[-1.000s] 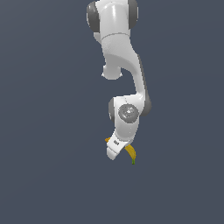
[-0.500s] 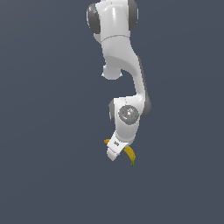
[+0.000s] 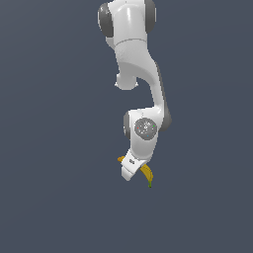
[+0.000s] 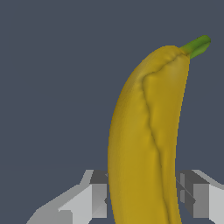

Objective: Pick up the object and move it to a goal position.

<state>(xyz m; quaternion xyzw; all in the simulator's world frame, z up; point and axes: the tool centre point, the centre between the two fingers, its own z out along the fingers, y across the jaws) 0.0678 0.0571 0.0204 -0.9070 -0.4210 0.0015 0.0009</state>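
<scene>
In the exterior view we see the banana as a small curved yellow fruit: its darker orange end pokes out on the exterior view's left of the gripper, and its green stem tip points down on the right. From the wrist we see its yellow skin creased lengthwise, with the green stem at the far end. The white arm reaches down from the top of the view, wrist bent low. Its fingers sit against either side of the banana, pinching it.
</scene>
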